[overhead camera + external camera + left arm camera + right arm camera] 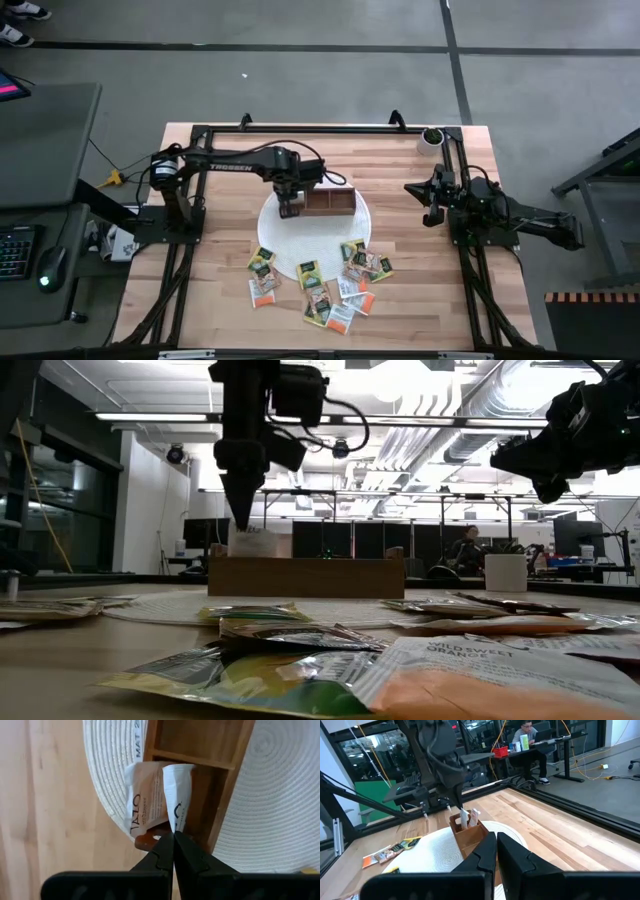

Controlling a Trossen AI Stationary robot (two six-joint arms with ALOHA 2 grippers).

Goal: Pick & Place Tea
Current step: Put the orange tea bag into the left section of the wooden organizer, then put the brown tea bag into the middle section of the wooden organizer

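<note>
A brown wooden box [328,202] stands on a round white mat [315,248]. Two tea packets stand on edge in its left end compartment, an orange-and-white one [146,795] and a white one [178,795], and they stick up above the box wall [252,542]. My left gripper [173,837] points straight down, shut, right over them [243,520]. Many more tea packets [330,285] lie flat on the table nearer the front. My right gripper [496,844] waits shut at the table's right side [427,203], pointing level, with nothing between its fingers. My left gripper's shut fingertips [181,842] stand at the top edge of the white packet [178,822], coming from above and pointing down. They touch it, but I cannot tell whether the packet's top edge is pinched between the fingers.
A white cup [431,137] stands at the far right corner. The loose packets lie from the near part of the mat toward the table's front edge. The box's middle and right compartments [340,203] show no packets. Black frame rails run along both table sides.
</note>
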